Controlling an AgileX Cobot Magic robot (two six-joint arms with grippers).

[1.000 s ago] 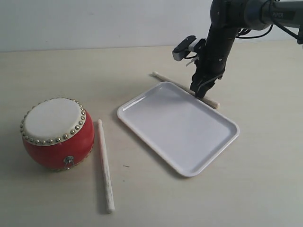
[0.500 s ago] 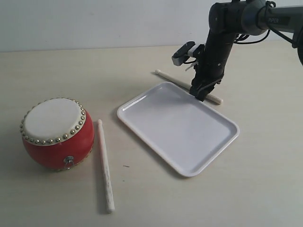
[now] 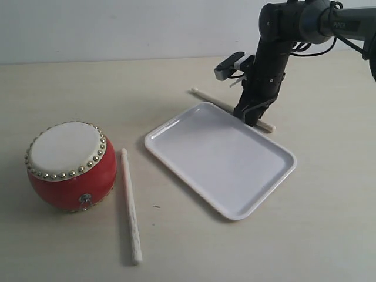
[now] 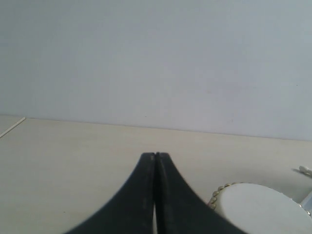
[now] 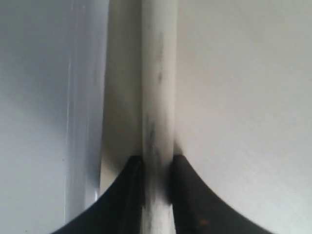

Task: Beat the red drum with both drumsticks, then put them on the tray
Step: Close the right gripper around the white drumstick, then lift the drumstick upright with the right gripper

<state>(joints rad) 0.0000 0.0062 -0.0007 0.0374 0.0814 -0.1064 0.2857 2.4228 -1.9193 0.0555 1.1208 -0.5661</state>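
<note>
Fingers (image 4: 141,195) of the left gripper (image 4: 155,157) are pressed together on nothing, close to the drum (image 3: 69,164) at the table's left side. One stick (image 3: 130,202) lies just beside the drum. At the back rim of the tray (image 3: 223,158), the right gripper (image 3: 249,119) clamps the other stick (image 3: 211,100) near its end. When lifted, that stick may swivel, or a finger may catch the rim and drag the tray.

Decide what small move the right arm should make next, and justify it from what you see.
Probably a short straight lift. The right end effector looks closed on the drumstick, which lies flat beside the tray. Raising it first should clear the tray's rim before it is carried over to the red drum.
</note>
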